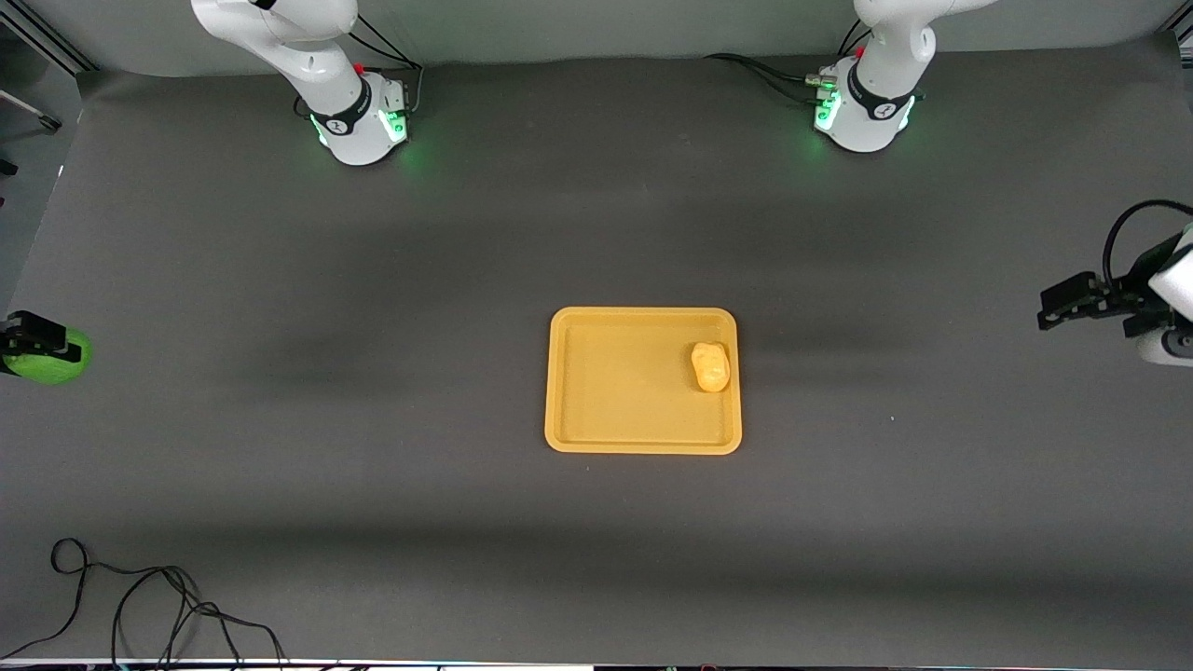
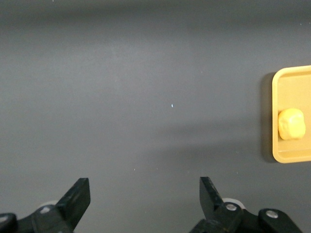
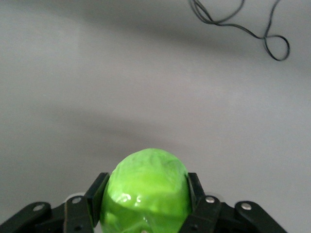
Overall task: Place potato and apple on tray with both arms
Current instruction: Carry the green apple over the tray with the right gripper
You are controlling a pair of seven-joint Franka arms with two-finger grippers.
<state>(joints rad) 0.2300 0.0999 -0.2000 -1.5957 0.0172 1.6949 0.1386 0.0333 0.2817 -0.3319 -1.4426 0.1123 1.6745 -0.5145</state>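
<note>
- Apple (image 3: 146, 187) sits pinched between my right jaws (image 3: 146, 194), one finger pressed to each flank, so it cannot roll off as I carry it; in the front view this pair is at the desk's (image 1: 373, 522) edge at the right arm's end, well apart from the tray (image 1: 643, 445).
- Potato (image 1: 710, 366) already lies inside the tray, close to the rim at the left arm's end, which I judge to be my left arm's share done.
- My left jaws (image 2: 145, 196) are spread wide with nothing between them, over bare desk at the left arm's end, the tray and potato well out ahead of the fingertips; this arm waits clear, I judge, so it cannot foul the other's path.
- The tray floor toward the right arm's end is bare, so that is the natural spot for the apple, apart from the potato.
- A loose black cable (image 3: 243, 22) lies on the desk ahead of my right jaws.
</note>
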